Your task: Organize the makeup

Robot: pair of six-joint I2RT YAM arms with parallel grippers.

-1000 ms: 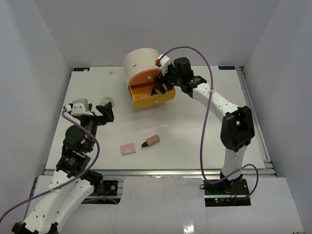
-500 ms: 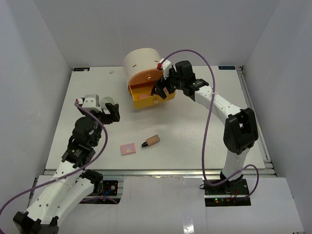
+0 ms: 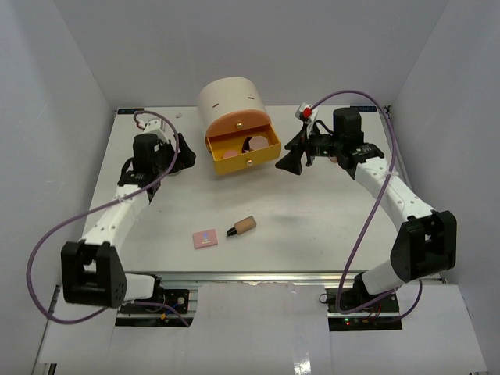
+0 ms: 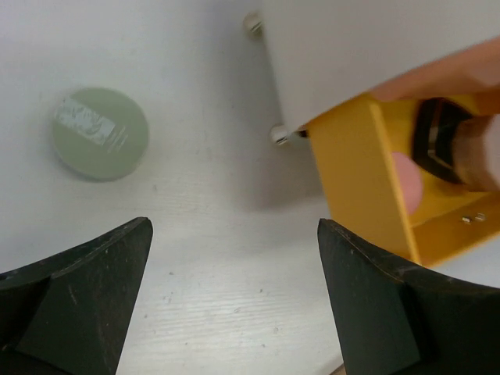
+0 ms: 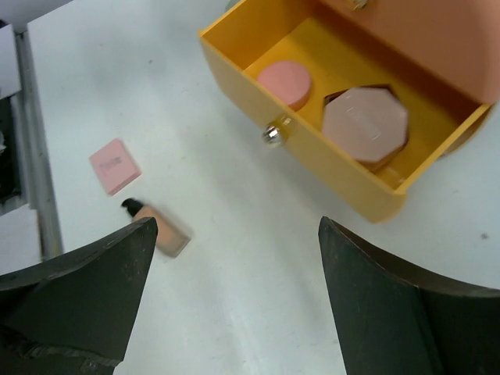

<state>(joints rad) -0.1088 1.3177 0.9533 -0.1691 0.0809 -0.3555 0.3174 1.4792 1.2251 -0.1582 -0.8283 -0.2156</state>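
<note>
At drawer's (image 3: 242, 163) 3 o'clock, right end effector (image 3: 292, 161): open, empty
left end effector (image 3: 178, 153): open, empty
round jar (image 4: 100, 133): centre overhead, then descend

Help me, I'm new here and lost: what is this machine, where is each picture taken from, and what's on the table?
Two robot arms are bolted at the table's near edge. The wide picture looks down from above; the other two come from a camera on each wrist, its dark fingers at the bottom. The left gripper and right gripper are open and hold nothing. On the table stands a cream cylinder with its yellow drawer pulled out, holding a round pink compact and an octagonal compact. A square pink compact and a tan bottle lie loose; a grey-green disc lies near the left gripper.
</note>
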